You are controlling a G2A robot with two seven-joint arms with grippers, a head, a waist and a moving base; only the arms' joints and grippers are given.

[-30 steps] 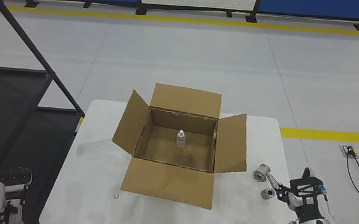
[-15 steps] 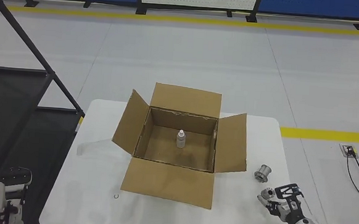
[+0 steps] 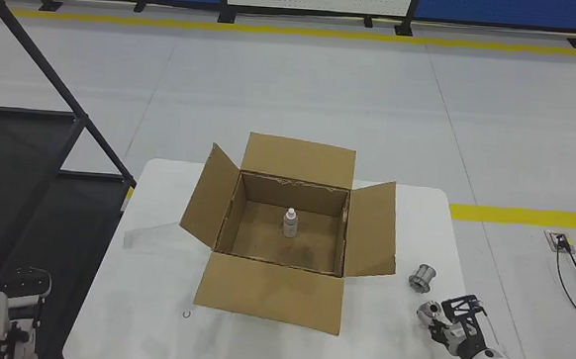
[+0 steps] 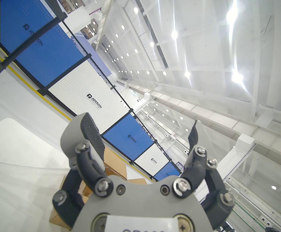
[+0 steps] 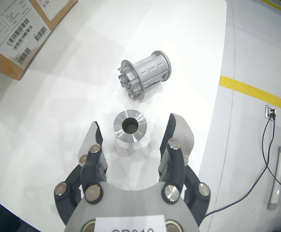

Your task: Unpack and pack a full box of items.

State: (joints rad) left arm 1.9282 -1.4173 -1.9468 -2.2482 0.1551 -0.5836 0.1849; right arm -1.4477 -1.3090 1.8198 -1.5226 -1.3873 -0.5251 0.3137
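Cardboard box (image 3: 272,278) sits open on the middle of the table (image 3: 154,270), a small white bottle (image 3: 289,222) upright inside. Right gripper (image 5: 134,122) is starting to close its spread fingers around what looks like a steel bushing (image 5: 130,129) at the near right, with a flanged grey cylinder (image 5: 146,74) just beyond. Left gripper (image 4: 142,122), also spread, points ceilingward. To fetch the bottle, rise straight first and clear the right flap (image 3: 371,229).

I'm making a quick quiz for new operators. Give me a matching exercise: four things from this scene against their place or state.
1 white bottle
2 flanged cylinder
3 metal ring
4 left gripper

A lying on its side on the table
B pointing at the ceiling, fingers open
C upright inside the cardboard box
D on end, hole up

Pairs: 1-C, 2-A, 3-D, 4-B
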